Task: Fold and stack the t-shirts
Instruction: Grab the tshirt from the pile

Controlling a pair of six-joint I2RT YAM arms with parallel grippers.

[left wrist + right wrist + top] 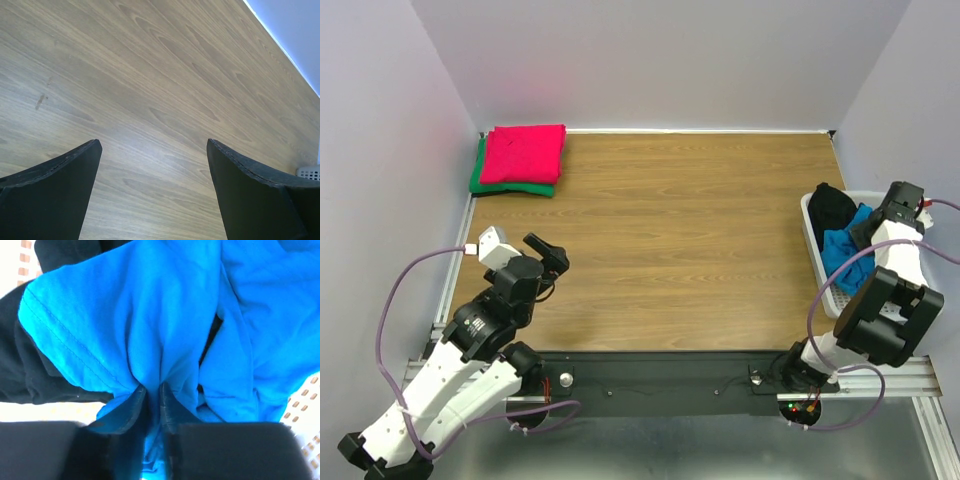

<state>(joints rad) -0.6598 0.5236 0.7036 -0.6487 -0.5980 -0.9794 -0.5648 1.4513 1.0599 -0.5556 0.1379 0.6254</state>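
A folded pinkish red t-shirt lies on a folded green t-shirt at the table's far left corner. A crumpled bright blue t-shirt lies in the white mesh basket at the right edge. My right gripper is down in the basket, shut on a pinched fold of the blue t-shirt. My left gripper is open and empty above bare wood near the table's front left; its fingers stand wide apart.
A black garment lies in the basket beside the blue t-shirt, and shows in the right wrist view. The wooden table is walled at the back and both sides. The black rail runs along the near edge.
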